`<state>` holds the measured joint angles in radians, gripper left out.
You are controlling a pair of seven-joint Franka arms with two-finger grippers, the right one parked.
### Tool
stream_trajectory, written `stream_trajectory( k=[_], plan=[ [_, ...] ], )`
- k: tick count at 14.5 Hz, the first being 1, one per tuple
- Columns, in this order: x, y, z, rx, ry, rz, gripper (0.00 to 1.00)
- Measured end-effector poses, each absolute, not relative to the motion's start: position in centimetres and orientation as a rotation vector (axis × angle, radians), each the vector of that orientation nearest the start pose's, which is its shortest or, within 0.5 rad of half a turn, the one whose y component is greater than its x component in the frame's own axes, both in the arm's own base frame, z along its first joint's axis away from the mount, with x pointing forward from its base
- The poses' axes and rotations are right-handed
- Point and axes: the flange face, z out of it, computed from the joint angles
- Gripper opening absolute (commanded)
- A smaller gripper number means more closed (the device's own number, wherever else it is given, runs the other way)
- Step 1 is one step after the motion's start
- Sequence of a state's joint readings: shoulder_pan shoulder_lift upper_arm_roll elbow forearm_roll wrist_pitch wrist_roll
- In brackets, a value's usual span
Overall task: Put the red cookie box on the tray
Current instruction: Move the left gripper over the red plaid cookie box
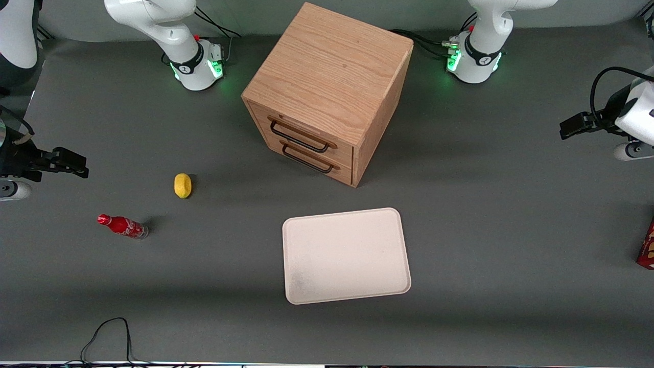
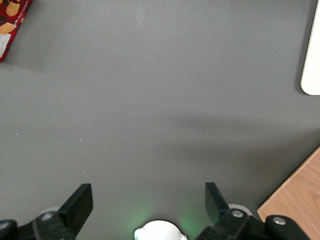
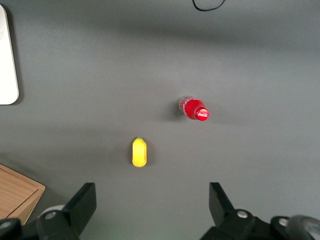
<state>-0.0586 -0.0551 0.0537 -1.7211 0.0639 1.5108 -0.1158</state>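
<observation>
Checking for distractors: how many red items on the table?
2. Small red cola bottle at the parked arm's end; long dark-red cardboard cookie box at the working arm's end, mostly cut off. Left end effector open above the table.

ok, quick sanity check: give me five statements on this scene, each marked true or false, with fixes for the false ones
1. The tray has nothing on it. True.
2. The red cookie box already lies on the tray. False: it sits on the table at the working arm's end, well apart from the tray.
3. The left arm's pincer is open and holds nothing. True: it hangs over bare table with its fingers spread.
4. Both drawers of the wooden cabinet are pulled out. False: both are shut.
5. The cola bottle stands on top of the cabinet. False: it stands on the table toward the parked arm's end, near the lemon.
</observation>
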Motion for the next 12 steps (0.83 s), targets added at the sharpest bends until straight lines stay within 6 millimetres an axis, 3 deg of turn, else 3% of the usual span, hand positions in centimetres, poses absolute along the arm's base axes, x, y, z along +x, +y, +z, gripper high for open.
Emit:
stream_trajectory(
  k=[12],
  plan=[
    [52.44, -0.03, 58.65, -3.061, -0.156, 0.236, 1.0]
  ],
)
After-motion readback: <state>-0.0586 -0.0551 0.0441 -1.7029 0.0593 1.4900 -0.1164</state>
